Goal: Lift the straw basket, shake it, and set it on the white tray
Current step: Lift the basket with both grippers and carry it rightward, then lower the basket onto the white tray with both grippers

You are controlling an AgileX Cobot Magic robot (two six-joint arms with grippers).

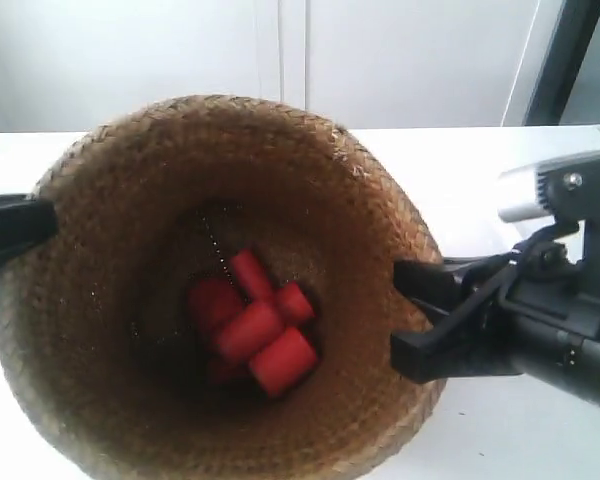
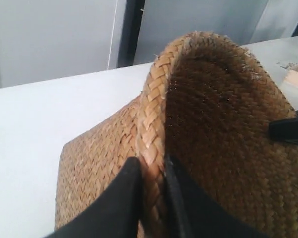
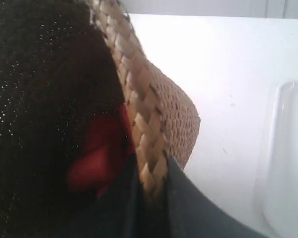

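The straw basket fills most of the exterior view, its mouth turned toward the camera and several red cylinders lying in its dark bottom. The gripper of the arm at the exterior view's right pinches the braided rim, and the other arm's black finger reaches the opposite rim. In the left wrist view my left gripper is shut on the rim of the basket. My right gripper is shut on the rim of the basket. The white tray lies beside the basket on the table.
The white table runs back to a pale wall with a dark upright post. In the left wrist view the other gripper's black finger shows at the far rim. Red cylinders show blurred inside the basket.
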